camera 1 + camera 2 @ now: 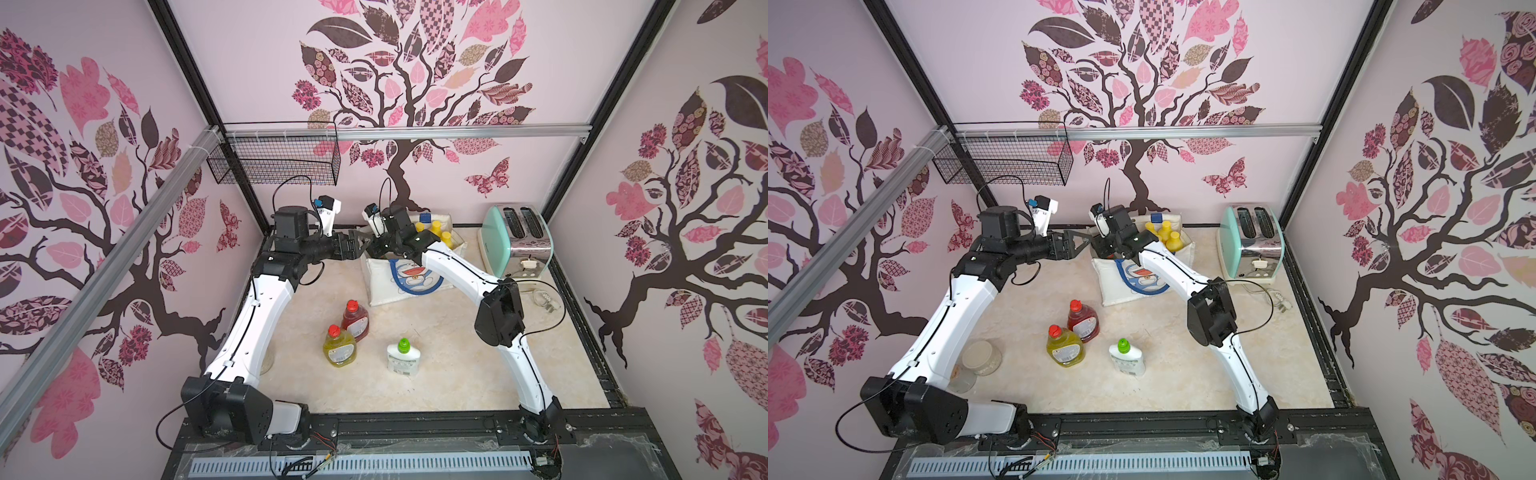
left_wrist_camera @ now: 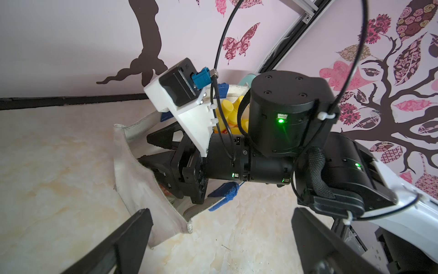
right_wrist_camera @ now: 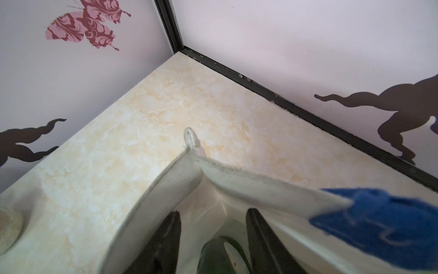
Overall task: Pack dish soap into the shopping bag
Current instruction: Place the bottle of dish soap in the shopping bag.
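The shopping bag [image 1: 384,286] is a white cloth box with floppy sides, a fuzzy blue handle [image 3: 379,225] and a blue cartoon cat on the front. The right arm covers part of the cat. The bag stands at the back of the table [image 1: 436,382], near the shiny green toaster [image 1: 517,241]. Yellow caps [image 1: 436,226] poke up inside it, but the bottles under them are partly hidden.

Out on the table, well apart from the bag, stand a red bottle [image 1: 356,322], a yellow-green bottle [image 1: 340,351] and a white bottle [image 1: 403,357].

The right gripper [image 3: 213,212] is down inside the bag. Its jaws stand apart, one on each side of a dark green bottle [image 3: 220,256] that is cut off at the picture's edge, and a gap shows on one side. The left gripper [image 2: 220,213] hangs just beside the bag, jaws spread wide, holding nothing
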